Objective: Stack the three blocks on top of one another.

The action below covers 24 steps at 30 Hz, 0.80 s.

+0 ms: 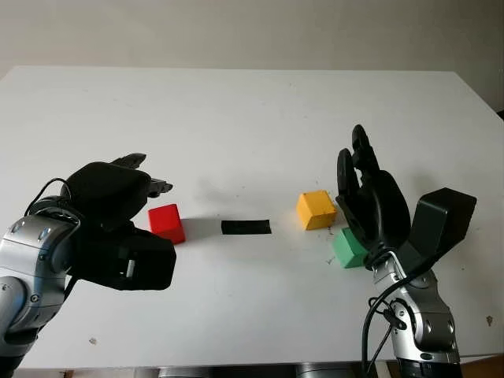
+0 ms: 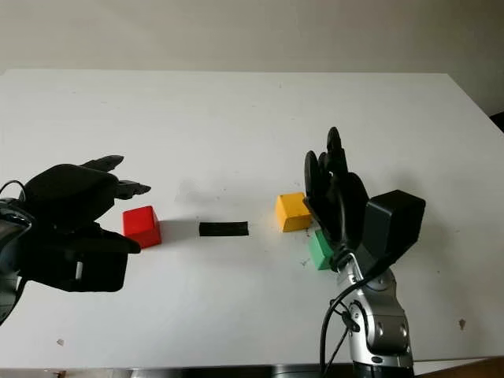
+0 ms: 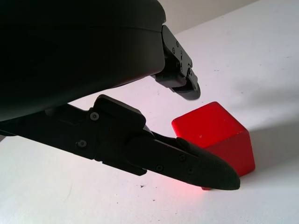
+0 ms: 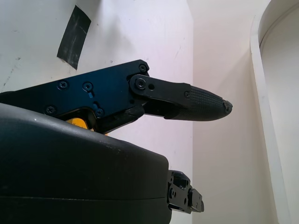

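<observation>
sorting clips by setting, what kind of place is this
Probably a lab or test bench: a plain white table against a bare wall, holding only red, yellow and green blocks and a black tape strip. Left hand and right hand are open.

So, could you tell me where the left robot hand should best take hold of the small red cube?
Probably by two opposite upright faces of the small red cube, coming from its left, where the open left robot hand already hovers. The cube sits flat on the white table with free space all round; the black tape strip lies apart.
</observation>
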Available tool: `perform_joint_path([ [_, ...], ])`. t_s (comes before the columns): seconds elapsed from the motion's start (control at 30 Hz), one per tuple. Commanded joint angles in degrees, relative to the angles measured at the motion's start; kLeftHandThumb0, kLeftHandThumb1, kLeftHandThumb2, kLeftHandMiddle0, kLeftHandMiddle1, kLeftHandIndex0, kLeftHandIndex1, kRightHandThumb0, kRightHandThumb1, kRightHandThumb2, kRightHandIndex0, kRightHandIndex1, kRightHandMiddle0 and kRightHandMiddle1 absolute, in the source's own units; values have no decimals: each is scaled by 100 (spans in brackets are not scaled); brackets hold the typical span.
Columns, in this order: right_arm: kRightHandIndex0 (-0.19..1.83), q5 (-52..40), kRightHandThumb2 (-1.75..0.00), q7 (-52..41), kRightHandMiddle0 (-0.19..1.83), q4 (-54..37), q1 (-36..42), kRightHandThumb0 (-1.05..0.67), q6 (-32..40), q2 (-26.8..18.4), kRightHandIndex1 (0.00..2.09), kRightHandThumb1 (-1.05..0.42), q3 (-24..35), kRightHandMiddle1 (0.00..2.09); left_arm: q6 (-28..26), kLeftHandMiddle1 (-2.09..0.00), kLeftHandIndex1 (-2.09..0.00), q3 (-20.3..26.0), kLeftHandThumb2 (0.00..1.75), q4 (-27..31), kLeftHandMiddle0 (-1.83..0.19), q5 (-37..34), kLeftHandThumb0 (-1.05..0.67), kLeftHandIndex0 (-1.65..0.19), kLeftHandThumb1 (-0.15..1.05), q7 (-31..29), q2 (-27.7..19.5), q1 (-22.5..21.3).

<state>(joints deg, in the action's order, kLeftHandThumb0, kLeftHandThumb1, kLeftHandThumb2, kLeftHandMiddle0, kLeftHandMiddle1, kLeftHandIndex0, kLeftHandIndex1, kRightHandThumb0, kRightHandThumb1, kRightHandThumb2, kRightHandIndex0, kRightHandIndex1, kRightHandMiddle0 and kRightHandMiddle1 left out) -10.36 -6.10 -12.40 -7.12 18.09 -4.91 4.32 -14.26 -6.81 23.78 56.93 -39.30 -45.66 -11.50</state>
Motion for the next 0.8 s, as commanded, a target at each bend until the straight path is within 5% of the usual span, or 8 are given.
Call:
perform_joint_path([
  [0.0,-19,-4,-59,-11,-19,-89,-16,-68,-69,-31,0,-105,21,0,44,-6,-140,-53,8,-1,-10,133,-85,1,105,98,70,91],
  [0.13,-19,-20,-58,-13,-19,-106,-15,-68,-20,-29,0,-105,31,0,45,-7,-178,-47,9,-2,-15,269,-82,7,105,159,179,129],
  [0.47,-19,28,-58,5,-19,-75,-22,-68,-66,-29,0,-105,7,0,151,-7,-141,21,13,-52,-25,352,-77,-15,105,376,316,183],
  [0.77,-19,-15,-58,-7,-19,-94,-22,-68,-41,-16,0,-105,31,0,208,-6,-158,8,11,-161,-28,415,-78,-14,105,530,359,222],
])
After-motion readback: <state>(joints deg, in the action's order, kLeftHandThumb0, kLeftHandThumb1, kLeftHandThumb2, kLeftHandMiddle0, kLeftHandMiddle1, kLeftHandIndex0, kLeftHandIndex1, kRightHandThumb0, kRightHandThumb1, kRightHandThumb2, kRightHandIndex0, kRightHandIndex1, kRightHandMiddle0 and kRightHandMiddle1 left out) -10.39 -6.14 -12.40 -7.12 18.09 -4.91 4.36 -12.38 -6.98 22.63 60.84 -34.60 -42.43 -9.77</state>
